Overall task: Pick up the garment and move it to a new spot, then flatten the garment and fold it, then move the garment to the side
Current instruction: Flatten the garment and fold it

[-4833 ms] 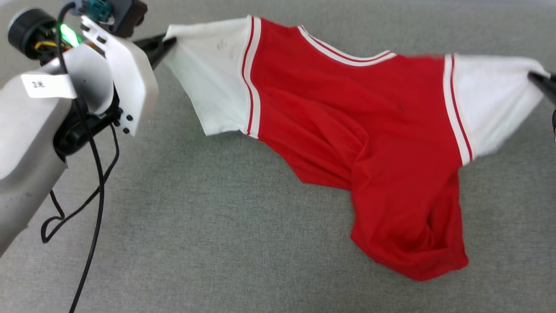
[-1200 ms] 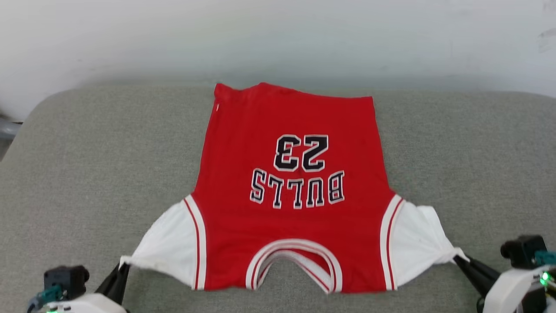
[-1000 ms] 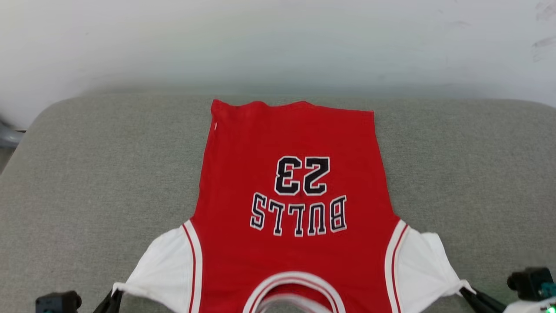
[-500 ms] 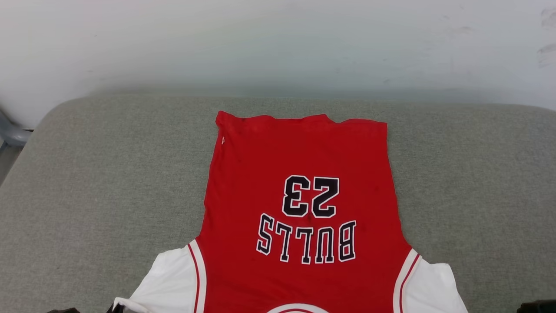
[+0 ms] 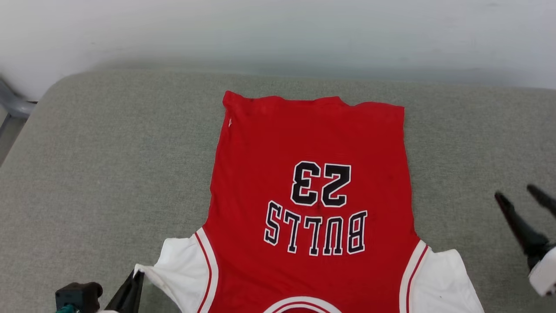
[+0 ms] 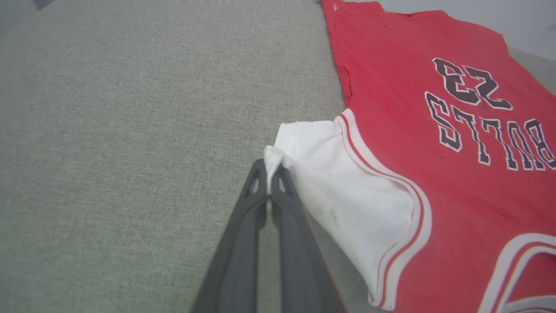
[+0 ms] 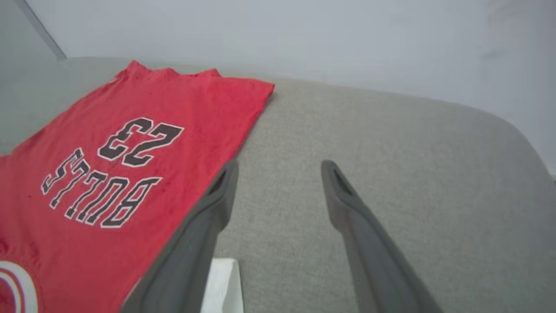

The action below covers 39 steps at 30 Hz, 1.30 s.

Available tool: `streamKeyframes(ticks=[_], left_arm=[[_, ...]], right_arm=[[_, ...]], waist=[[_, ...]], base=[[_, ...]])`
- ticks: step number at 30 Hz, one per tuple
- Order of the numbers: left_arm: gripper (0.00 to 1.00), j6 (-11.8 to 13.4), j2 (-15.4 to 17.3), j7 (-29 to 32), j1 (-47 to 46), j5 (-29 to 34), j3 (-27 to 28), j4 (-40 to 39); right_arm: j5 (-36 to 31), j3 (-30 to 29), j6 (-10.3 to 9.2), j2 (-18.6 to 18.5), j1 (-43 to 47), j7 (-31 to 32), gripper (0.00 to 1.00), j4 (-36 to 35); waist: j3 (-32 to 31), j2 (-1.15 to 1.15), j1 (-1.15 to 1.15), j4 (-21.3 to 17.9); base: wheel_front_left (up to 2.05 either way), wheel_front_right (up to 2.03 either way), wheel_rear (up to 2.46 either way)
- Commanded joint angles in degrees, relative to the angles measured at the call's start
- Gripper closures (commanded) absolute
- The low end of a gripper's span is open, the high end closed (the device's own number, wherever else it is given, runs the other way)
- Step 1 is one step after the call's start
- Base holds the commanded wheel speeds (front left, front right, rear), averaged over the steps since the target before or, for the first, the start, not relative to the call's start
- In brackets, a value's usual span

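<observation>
Over at the left, the left hand [image 6: 270,167] pinches the white sleeve tip of the garment [image 5: 312,143], which lies flat, lettering up, on the grey cushion [image 5: 108,143]; the right hand [image 5: 516,192] hangs spread and empty, apart from it.

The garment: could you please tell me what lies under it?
The garment lies flat, lettering up, on the grey cushion, which shows beside and beyond it. The cushion beneath it and its own underside are covered.
</observation>
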Motion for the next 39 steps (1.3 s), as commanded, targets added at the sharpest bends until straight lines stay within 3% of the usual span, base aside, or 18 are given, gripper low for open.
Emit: streamKeyframes(ticks=[1,7,14,22,27,32,39], left_arm=[[1.0,-0.3,-0.5,-0.4,-1.8,1.2,0.2,-0.7],[1.0,-1.3,-2.3,-0.4,-6.7,4.1,-0.1,-2.1],[1.0,-2.9,-6.4,-0.3,-11.2,7.1,-0.1,-2.1],[1.0,-6.0,-12.6,-0.3,-15.3,11.0,1.2,-0.4],[1.0,-8.2,-16.1,-0.3,-17.1,13.4,2.4,0.6],[1.0,-10.2,-19.0,-0.3,-18.3,15.7,3.9,1.4],[1.0,-12.8,-22.0,-0.2,-19.2,18.2,5.9,2.9]], right_arm=[[-1.3,-2.0,-0.05,0.2,-4.0,2.2,0.0,-2.7],[-1.5,-4.3,-0.05,-0.7,-18.6,14.0,0.0,-6.0],[-0.4,-2.7,-0.05,-3.5,-33.3,32.2,0.0,-0.8],[0.3,3.9,-0.05,-5.3,-49.3,55.0,0.0,6.4],[-1.7,7.3,-0.05,-5.8,-55.5,61.1,0.0,9.6],[-4.4,9.7,-0.05,-6.9,-59.1,63.2,0.0,14.1],[-3.5,14.9,-0.03,-8.4,-53.9,66.3,0.0,18.3]], waist=[[2.3,0.0,0.0,1.4],[8.4,0.0,0.0,4.9],[14.3,0.0,0.0,9.3],[21.5,0.0,0.0,14.0],[25.0,0.0,0.0,16.2],[27.9,0.0,0.0,17.8],[30.2,0.0,0.0,18.8]], base=[[0.0,0.0,0.0],[0.0,0.0,0.0],[0.0,0.0,0.0],[0.0,0.0,0.0],[0.0,0.0,0.0],[0.0,0.0,0.0],[0.0,0.0,0.0]])
